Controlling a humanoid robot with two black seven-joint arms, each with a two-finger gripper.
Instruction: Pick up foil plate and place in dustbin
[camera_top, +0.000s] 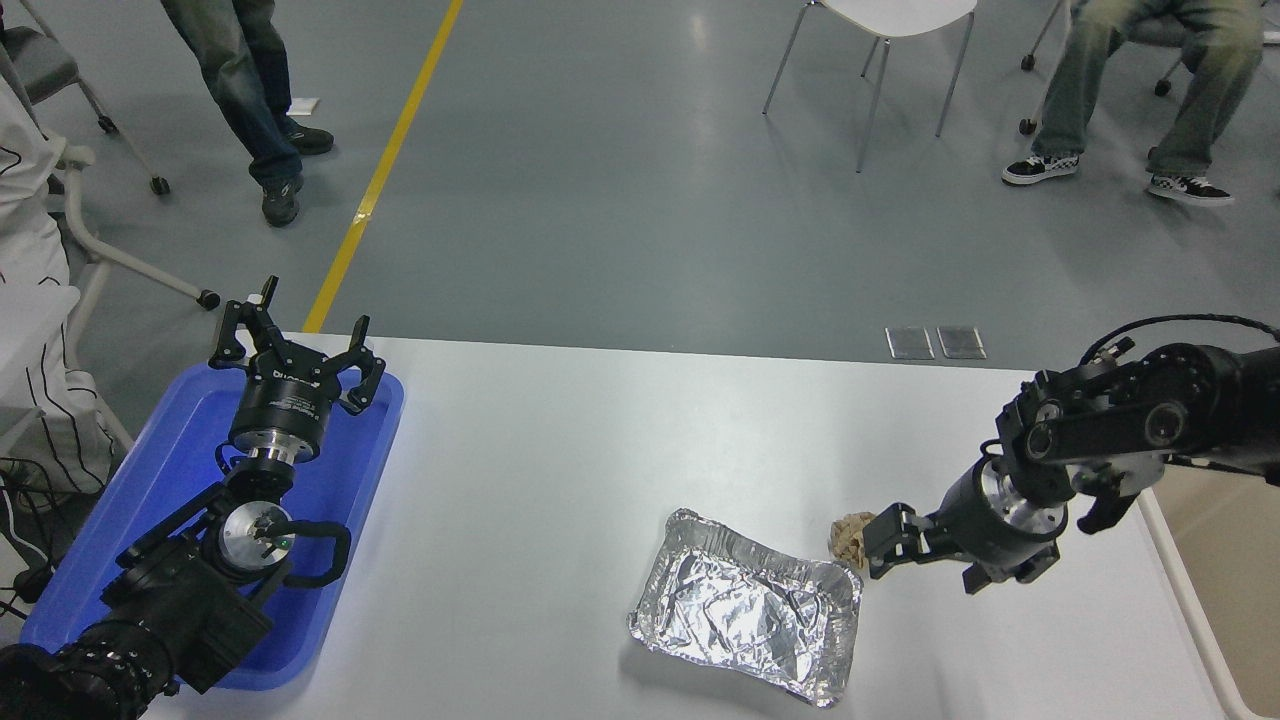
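Paper ball (848, 534) partly hidden behind right gripper (880, 545), gripper finger state unclear, dustbin (1235, 560) cut off at right edge, blue tray (340, 480) partly covered by left arm

No legible text anywhere in view.

The left gripper (295, 350), parked over the blue tray (120, 540), carries a small pale marking on its black cylindrical body just below the fingers, too small and blurred to read.

A crumpled paper ball (851, 534) sat just beside the foil plate (745, 607), at its far right corner. The right gripper (880, 548) crowded that corner. Bare worktop (560, 480) lay open along the plate's left and far sides.
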